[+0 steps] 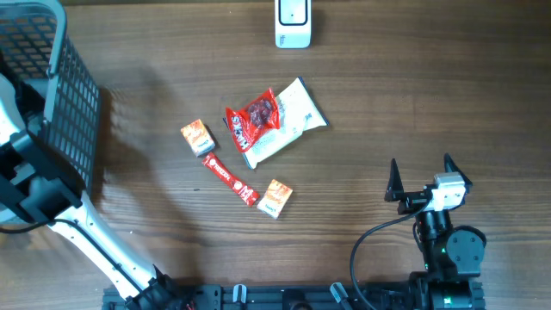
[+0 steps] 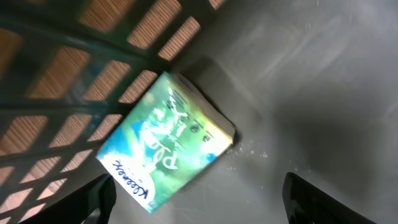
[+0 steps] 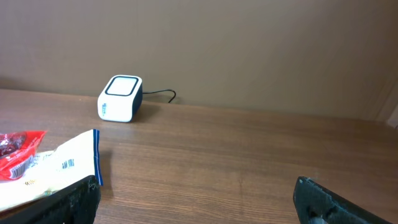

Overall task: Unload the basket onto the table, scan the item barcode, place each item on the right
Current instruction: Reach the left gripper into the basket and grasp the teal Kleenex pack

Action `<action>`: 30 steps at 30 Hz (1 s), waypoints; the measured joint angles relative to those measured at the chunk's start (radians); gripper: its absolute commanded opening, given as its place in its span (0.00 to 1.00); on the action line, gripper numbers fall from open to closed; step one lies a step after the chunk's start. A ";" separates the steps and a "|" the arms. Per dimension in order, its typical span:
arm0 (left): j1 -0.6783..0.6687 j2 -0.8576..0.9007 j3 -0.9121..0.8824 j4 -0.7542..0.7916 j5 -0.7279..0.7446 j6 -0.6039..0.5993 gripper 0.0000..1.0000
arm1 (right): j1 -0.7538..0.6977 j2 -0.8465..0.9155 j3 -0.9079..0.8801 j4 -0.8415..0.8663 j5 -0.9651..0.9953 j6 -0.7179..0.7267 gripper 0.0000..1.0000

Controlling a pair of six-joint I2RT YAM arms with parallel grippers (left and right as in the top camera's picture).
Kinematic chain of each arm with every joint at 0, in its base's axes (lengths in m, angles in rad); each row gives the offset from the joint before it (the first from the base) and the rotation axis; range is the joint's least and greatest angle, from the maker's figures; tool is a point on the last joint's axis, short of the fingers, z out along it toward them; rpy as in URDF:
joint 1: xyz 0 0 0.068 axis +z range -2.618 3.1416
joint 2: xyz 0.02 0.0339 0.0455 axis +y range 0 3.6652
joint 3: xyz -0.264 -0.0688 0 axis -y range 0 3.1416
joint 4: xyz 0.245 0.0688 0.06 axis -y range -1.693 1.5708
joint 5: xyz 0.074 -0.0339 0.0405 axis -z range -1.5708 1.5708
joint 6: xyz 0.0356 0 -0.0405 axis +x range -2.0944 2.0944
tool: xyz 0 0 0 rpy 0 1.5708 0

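A dark mesh basket [image 1: 76, 103] is seen at the left edge of the wood-grain table [image 1: 430, 86] (wood visible through its slots). A plain brown wall [image 3: 249, 50] is seen behind.

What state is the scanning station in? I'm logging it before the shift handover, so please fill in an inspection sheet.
Surface: wooden table, no spills seen.
Job's things: white scanner at far edge; red snack pack on white pouch; far orange box, near orange box, red stick between them; tissue pack in grey basket.
Clutter: nothing seen.
Grippers: left gripper open inside basket, tissue pack not gripped; right gripper open, empty.
Cables: scanner cord; black cable by right arm.
Surroundings: plain wall behind table.
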 measured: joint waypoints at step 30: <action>-0.003 0.000 -0.151 0.065 -0.217 0.040 0.04 | 0.000 0.000 0.000 0.000 0.000 0.000 1.00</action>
